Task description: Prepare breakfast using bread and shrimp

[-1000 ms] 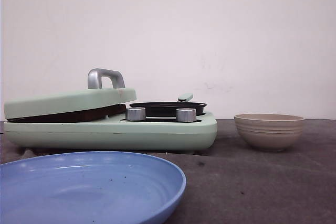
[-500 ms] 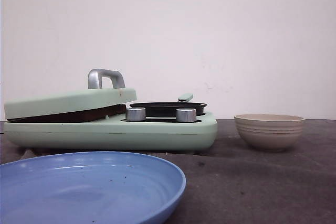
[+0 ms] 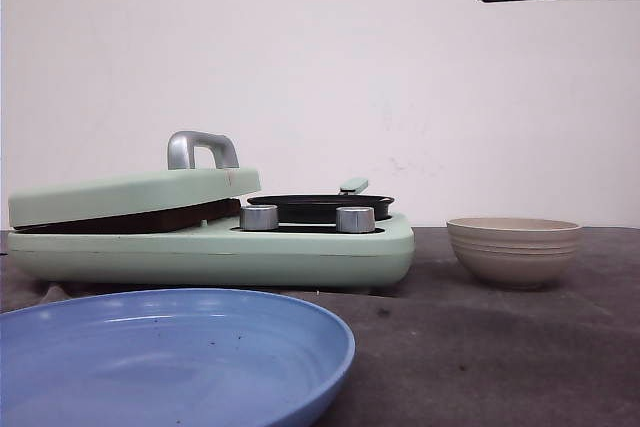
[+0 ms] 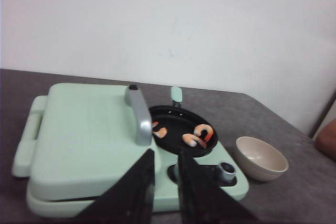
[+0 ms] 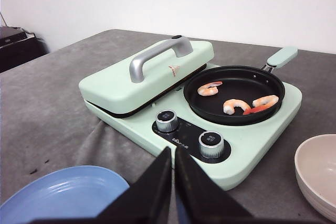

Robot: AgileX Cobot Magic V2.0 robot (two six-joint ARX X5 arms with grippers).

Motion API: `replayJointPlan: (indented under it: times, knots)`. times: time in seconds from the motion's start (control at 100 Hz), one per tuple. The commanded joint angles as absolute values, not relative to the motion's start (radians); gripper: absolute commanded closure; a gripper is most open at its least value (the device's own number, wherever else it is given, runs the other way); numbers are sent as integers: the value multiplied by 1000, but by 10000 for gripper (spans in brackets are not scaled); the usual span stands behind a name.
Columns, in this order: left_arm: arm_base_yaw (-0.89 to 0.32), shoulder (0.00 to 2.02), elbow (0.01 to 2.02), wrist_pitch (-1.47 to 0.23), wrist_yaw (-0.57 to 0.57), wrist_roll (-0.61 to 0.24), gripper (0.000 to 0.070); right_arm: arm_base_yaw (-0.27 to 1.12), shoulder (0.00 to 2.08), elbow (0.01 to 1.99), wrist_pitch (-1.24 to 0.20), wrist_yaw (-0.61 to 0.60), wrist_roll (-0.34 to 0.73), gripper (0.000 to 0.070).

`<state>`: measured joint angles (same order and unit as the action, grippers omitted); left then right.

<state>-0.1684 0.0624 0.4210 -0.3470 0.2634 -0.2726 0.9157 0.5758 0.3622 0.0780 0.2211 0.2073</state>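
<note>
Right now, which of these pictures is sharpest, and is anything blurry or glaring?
Right wrist view: sharpest, with the shrimp and the dials crisp. Left wrist view: soft and hazy throughout. Front view: the near blue plate is slightly out of focus, and the lighting is flat, with no strong glare.

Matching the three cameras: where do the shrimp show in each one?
Front view: not visible; the pan rim hides them.
Left wrist view: shrimp in the black pan, beyond the gripper.
Right wrist view: shrimp in the pan.
Shared landmark: beige bowl.
</note>
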Motion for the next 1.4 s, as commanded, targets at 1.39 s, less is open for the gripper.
replayJointPlan:
  times: [1.39]
  knots:
    - [-150,4,376,-483,12,-247,700,927,645,348,133,229,146,700]
